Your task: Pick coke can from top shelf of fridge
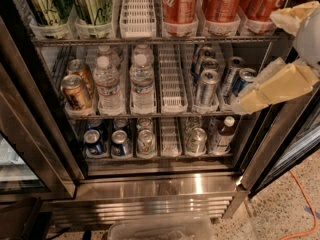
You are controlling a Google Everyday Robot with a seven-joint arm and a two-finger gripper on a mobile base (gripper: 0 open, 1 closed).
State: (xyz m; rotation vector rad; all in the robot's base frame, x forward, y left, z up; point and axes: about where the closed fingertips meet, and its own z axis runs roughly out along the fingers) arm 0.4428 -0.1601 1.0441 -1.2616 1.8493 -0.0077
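The fridge [150, 189] stands open in front of me. On the top shelf [150, 40], three red coke cans [179, 1] stand side by side at the right, their tops cut off by the frame edge. An empty white lane tray [137, 11] lies left of them. My gripper [254, 61] comes in from the right edge, in front of the fridge's right side and just below and right of the coke cans. Its two pale fingers [272, 86] are spread apart and hold nothing.
Green-gold cans [92, 4] stand at the top left. The middle shelf holds copper-brown cans [75, 91], water bottles [142, 81] and silver-blue cans [207, 84]. More cans [120, 141] fill the lower shelf. The glass door [25, 134] hangs left. An orange cable [302, 204] lies on the floor.
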